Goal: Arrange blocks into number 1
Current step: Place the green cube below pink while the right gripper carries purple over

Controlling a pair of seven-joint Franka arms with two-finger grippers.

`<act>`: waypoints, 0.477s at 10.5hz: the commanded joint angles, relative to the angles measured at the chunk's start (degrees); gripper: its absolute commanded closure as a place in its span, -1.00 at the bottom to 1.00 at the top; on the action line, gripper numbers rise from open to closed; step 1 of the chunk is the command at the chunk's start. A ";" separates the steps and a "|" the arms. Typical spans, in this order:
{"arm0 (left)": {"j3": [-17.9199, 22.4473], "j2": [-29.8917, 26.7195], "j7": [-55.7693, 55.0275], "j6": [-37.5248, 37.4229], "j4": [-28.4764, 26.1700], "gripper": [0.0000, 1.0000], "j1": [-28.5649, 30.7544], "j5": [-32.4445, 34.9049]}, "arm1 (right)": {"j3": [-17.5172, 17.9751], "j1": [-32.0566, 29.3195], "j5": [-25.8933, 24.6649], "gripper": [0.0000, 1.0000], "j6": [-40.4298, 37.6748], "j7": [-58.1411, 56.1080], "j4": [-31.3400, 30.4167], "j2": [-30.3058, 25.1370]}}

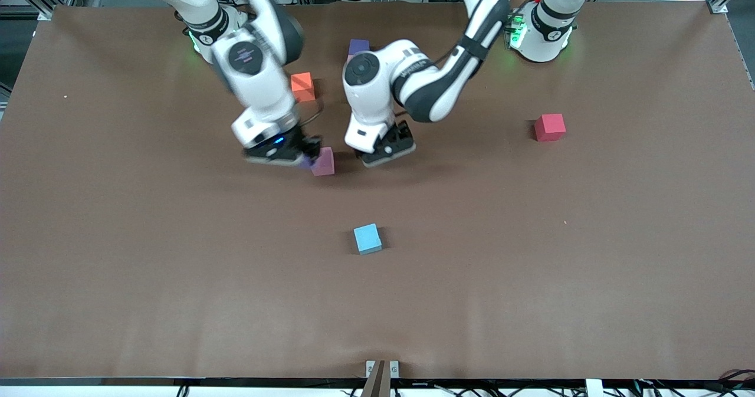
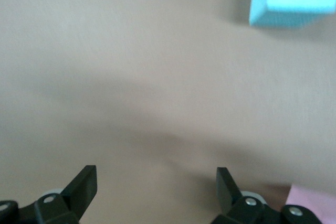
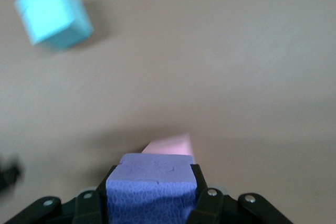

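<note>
My right gripper [image 1: 307, 151] [image 3: 153, 174] is shut on a purple block [image 3: 151, 190] [image 1: 305, 163], held high over the table. That block is well clear of a pink block [image 1: 323, 161] [image 3: 171, 145] lying on the table. My left gripper [image 1: 386, 149] [image 2: 156, 190] hovers open and empty over bare table beside the pink block [image 2: 313, 203], toward the left arm's end. A blue block [image 1: 367, 238] [image 2: 292, 1] [image 3: 53, 12] lies nearer the front camera. A second purple block [image 1: 358, 46] sits close to the arms' bases. No green block is in view.
An orange block [image 1: 302, 86] lies farther from the front camera than my right gripper. A red block [image 1: 550, 127] sits alone toward the left arm's end. The brown table [image 1: 531, 267] stretches wide around them.
</note>
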 commanded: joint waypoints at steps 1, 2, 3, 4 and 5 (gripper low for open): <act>-0.15 0.10 3.25 -1.40 0.76 -1.00 4.80 0.00 | 1.04 4.10 0.47 0.02 0.42 5.68 -1.48 -0.52; -0.15 -0.78 5.09 -2.27 0.50 -1.00 7.18 0.00 | 3.92 4.20 0.47 0.02 1.37 7.53 -2.79 -0.52; -0.24 -1.74 6.77 -4.71 0.15 -1.00 9.03 0.00 | 5.17 5.15 0.47 0.02 2.34 8.94 -3.76 -0.17; -0.33 -2.80 7.83 -5.35 -0.73 -1.00 10.44 0.00 | 5.44 7.60 0.47 0.02 2.44 11.39 -3.77 0.79; -0.50 -3.68 9.40 -5.44 -1.00 -1.00 12.19 -0.08 | 5.45 9.28 0.38 0.02 2.70 12.98 -3.77 2.54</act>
